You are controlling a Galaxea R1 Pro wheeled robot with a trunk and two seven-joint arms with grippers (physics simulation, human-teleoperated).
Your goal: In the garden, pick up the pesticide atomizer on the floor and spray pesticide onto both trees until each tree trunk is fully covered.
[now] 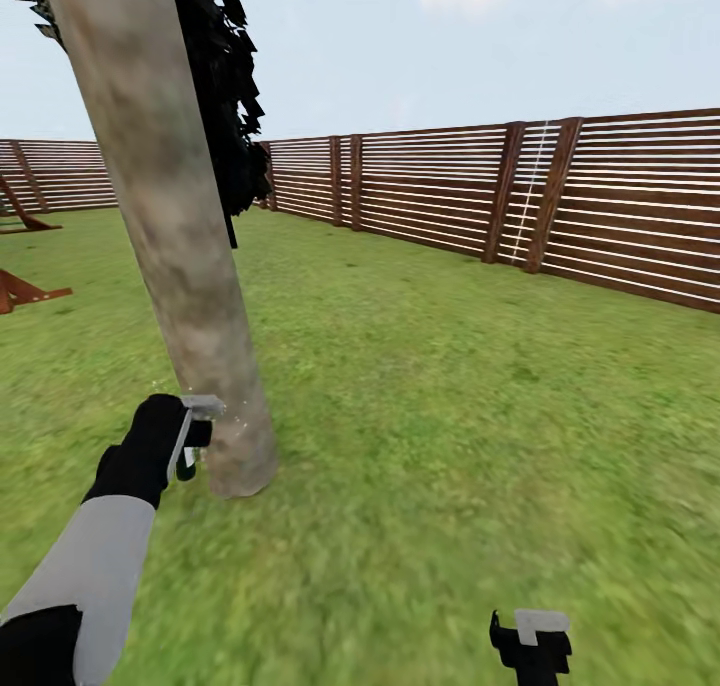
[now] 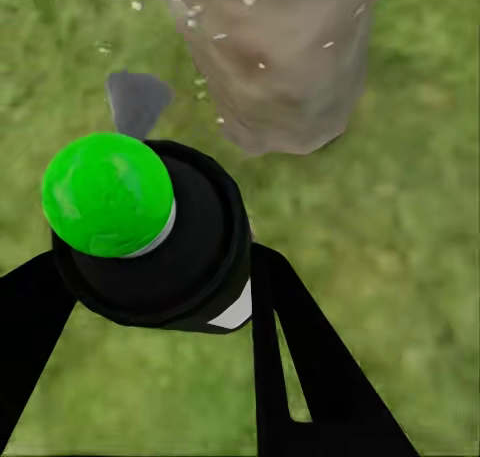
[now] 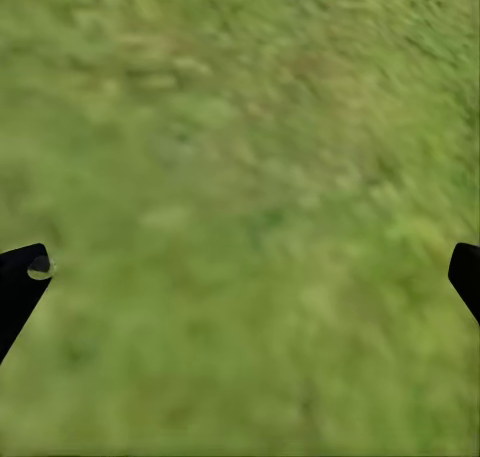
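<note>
A thick, mottled grey-brown tree trunk leans up through the left of the head view, rooted in the grass. At its base my left gripper is shut on the pesticide atomizer, whose grey head almost touches the bark. In the left wrist view the atomizer shows a bright green round end and a dark body between my black fingers. Its grey head points at the trunk, and pale specks float around the bark. My right gripper hangs low at the right over bare grass, open.
A brown slatted fence runs along the back and right of the lawn. A near-black conifer stands just behind the trunk. Reddish wooden struts lie at the far left. Open grass spreads to the right of the trunk.
</note>
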